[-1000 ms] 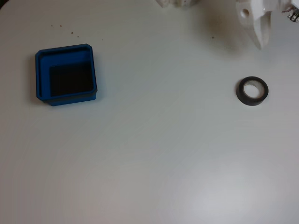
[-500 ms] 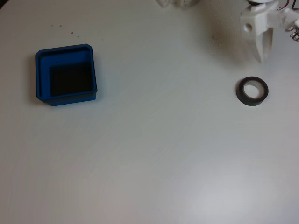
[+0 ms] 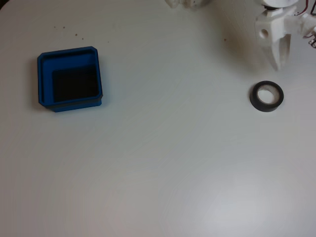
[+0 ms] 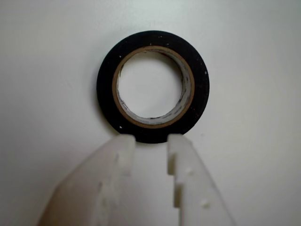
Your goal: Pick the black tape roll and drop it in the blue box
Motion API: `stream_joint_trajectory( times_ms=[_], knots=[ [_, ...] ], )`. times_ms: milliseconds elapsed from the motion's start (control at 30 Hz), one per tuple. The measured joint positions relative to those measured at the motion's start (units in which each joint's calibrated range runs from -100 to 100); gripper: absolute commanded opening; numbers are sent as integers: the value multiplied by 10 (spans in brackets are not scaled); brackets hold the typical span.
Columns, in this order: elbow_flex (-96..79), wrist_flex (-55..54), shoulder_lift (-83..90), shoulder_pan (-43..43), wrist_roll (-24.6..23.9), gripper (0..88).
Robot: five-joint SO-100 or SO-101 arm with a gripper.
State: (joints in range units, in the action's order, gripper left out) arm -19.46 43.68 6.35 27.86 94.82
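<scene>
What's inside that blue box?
Nothing: the blue box shows just its bare black floor. The tape roll lies on the table, far right in the fixed view.

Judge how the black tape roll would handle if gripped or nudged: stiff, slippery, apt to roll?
The black tape roll lies flat on the table, so a nudge would probably slide it, not roll it. Its wound band and brownish core suggest it stays stiff under a pinch. Small and hollow, it is likely light for the gripper, whose fingers stand slightly apart.
</scene>
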Motion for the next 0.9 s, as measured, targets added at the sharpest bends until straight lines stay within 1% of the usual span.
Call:
stream_joint_trajectory(
  times_ms=[167,400,567,900],
  knots=[
    [0,0,-2,0,0,26],
    [1,0,-2,0,0,126],
    [1,0,-2,0,0,174],
    [1,0,-2,0,0,181]
  ],
)
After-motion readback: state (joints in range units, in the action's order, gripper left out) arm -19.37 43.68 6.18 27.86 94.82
